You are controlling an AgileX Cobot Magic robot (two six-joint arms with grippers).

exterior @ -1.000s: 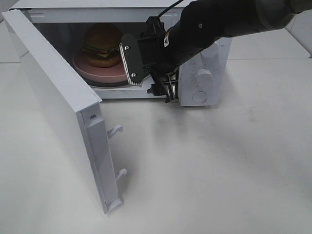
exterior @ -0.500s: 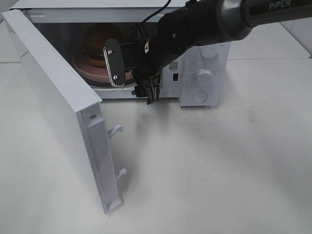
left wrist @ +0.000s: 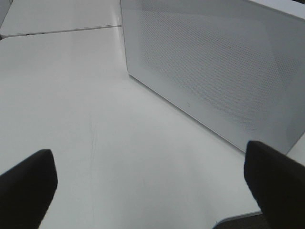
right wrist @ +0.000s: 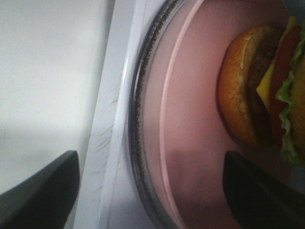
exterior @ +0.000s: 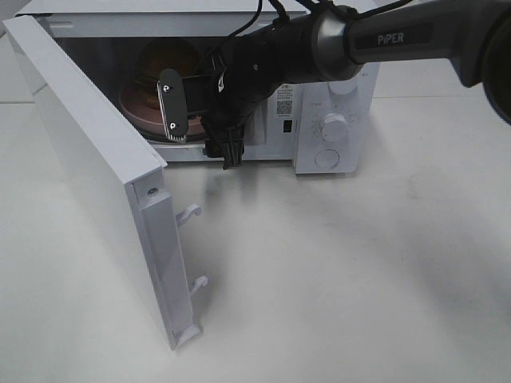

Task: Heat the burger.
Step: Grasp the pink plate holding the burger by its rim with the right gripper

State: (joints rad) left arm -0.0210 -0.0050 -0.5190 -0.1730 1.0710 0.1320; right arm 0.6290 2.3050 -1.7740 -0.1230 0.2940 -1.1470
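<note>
- While the microwave door (exterior: 96, 167) hangs swung wide at 9 o'clock of the high view, its inner edge faces the camera, with two white latch hooks (exterior: 190, 214) sticking out toward 3 o'clock.
- White table (exterior: 335, 271) fills the foreground, bare surface from 6 o'clock up to the oven front.
- Left gripper (left wrist: 152, 183): seen only in the left wrist view, jaws spread wide, nothing between them; dark fingertips (left wrist: 28, 183) at both lower corners, over the table beside a white perforated panel (left wrist: 214, 71).
- Microwave (exterior: 319, 104) sits at 12 o'clock, cavity exposed.
- Burger (exterior: 164, 68) is inside the cavity on a pink plate (exterior: 144, 112); plate rests on the glass turntable (right wrist: 138, 143). Bun top partly hidden by the arm in the high view.
- Right wrist view shows burger (right wrist: 262, 90) close: brown bun, dark patty, yellow cheese, red layer, green lettuce, lying on pink plate (right wrist: 190, 119).
- Right gripper (exterior: 200, 128): at the cavity mouth, just in front of the plate rim, jaws spread, holding nothing; no contact with burger.
- Black right arm (exterior: 383, 40) comes in from 2 o'clock, crossing over the control panel.
- Two white knobs (exterior: 334, 126) on the panel at 3 o'clock of the cavity, one above the other.
</note>
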